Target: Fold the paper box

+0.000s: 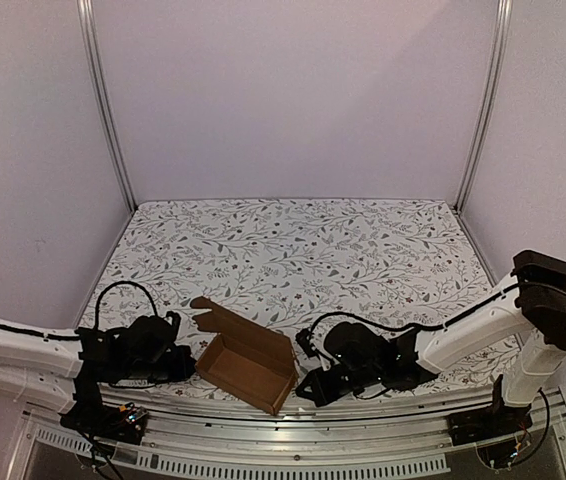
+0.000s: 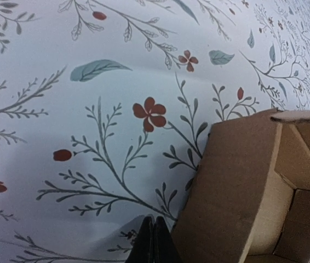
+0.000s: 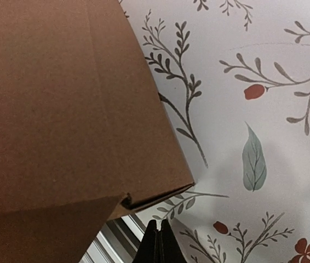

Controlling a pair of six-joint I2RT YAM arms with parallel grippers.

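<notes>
Two grippers are recorded closed on nothing: left gripper, right gripper. The paper box between them is judged light, stiff, crushable; its open flap is best pinched.

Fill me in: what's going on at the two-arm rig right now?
Both arms are working on a brown paper box that lies on the floral table cover between them. The box is partly folded: its walls stand up as an open tray, and one flap sticks out at the back left, not yet tucked in. The left gripper and the right gripper are both shut and empty, low at either end of the box. Neither grips it, and I cannot tell whether the tips touch the cardboard.
</notes>
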